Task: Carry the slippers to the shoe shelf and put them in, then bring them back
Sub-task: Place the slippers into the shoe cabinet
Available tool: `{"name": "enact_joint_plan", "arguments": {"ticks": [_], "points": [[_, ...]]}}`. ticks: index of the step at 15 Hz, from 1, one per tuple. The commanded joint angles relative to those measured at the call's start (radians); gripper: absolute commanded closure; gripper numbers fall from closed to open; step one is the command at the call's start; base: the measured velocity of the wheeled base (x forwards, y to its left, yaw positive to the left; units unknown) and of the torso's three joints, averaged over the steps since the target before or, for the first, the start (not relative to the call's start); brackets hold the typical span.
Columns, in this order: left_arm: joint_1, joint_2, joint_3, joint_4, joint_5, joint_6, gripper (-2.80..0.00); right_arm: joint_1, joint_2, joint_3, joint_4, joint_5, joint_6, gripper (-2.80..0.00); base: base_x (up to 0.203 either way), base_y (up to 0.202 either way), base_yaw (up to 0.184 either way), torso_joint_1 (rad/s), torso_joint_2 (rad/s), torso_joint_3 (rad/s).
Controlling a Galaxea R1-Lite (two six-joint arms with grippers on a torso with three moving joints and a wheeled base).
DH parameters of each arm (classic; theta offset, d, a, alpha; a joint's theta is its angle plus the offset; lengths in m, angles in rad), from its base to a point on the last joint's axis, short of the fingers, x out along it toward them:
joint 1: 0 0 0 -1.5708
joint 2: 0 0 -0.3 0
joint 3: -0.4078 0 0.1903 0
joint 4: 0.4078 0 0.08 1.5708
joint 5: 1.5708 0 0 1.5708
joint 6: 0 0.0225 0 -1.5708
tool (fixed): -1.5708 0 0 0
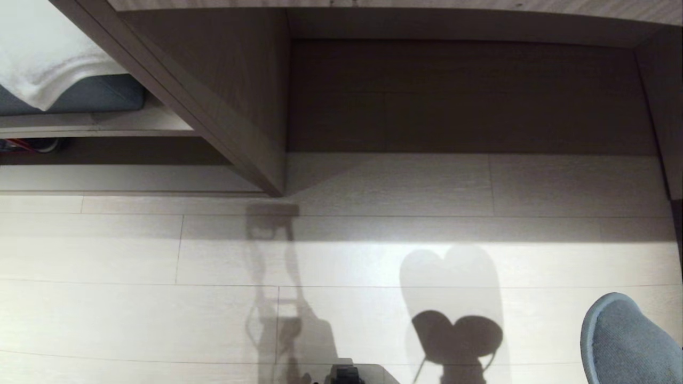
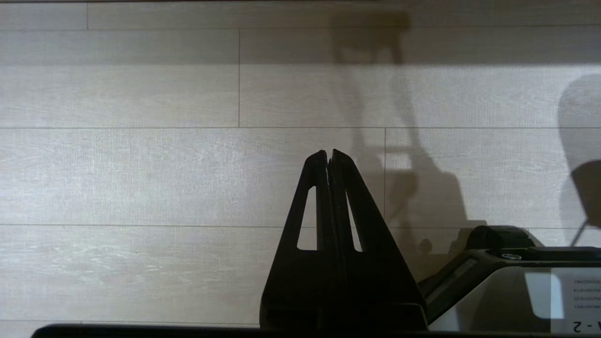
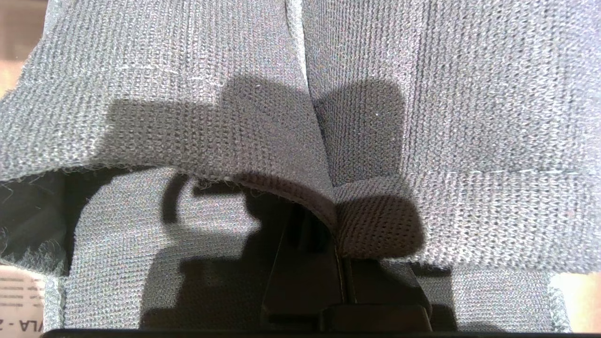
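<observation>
Grey knitted slippers (image 3: 422, 94); pale wood-grain plank floor (image 1: 160, 250); grey-beige wood-grain shoe shelf (image 1: 229, 106) edged dark brown; white cloth (image 1: 42, 58).

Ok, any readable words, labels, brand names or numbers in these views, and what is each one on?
"A - 2": upside-down end of a larger print on the white label of the robot's base, left wrist view; the letters before it are cut off.
Small lines above it on that label: too small to read.
White label at the right wrist view's edge: "VLA - 2", upside-down, partly cut off.
Head view: none.
</observation>
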Motion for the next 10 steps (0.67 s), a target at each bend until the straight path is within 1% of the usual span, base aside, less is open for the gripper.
{"name": "enact_joint_plan", "arguments": {"ticks": [1,10], "points": [[0.000,0.002,0.000,-0.001,0.000,0.000,0.00,0.000,0.002,0.002,-0.001,0.000,0.001,0.00,0.000,0.000,0.000,0.002,0.00,0.203],[0.000,0.002,0.000,-0.001,0.000,0.000,0.00,0.000,0.002,0.002,-0.001,0.000,-0.001,0.00,0.000,0.000,0.000,0.001,0.00,0.203]]}}
